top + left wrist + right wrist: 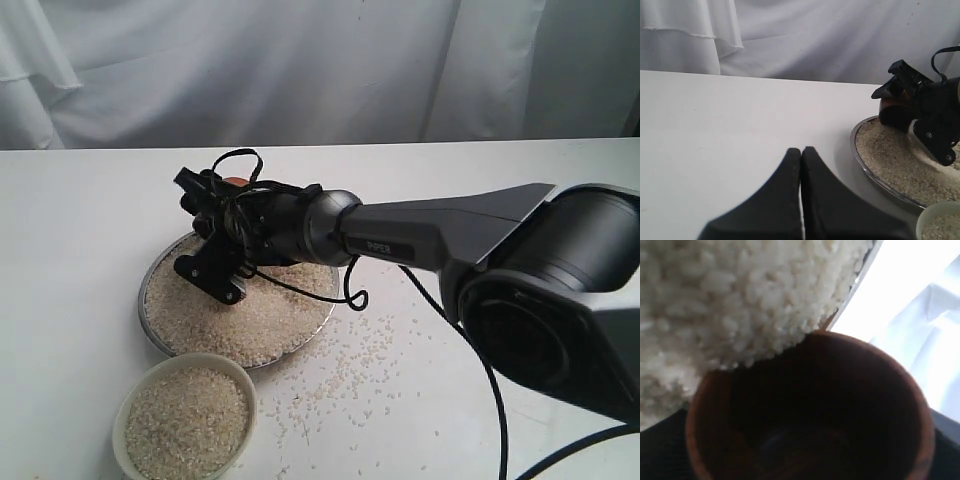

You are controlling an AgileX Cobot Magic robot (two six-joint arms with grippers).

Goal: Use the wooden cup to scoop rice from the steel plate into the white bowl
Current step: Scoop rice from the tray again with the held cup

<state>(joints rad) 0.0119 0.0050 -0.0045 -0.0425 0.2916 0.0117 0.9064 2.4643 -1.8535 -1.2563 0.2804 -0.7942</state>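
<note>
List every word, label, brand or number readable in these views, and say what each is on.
"PIPER": small pale letters on the side of the right arm, in the exterior view.
Nothing else is readable; the plate, bowl and cup show no markings.

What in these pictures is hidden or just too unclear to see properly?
1. Exterior view: the wooden cup is almost wholly hidden behind the right gripper.
2. Right wrist view: the cup's inside is dark and blurred, so whether a few grains lie in it cannot be told.
3. Exterior view: the white bowl is cut off by the bottom edge.
</note>
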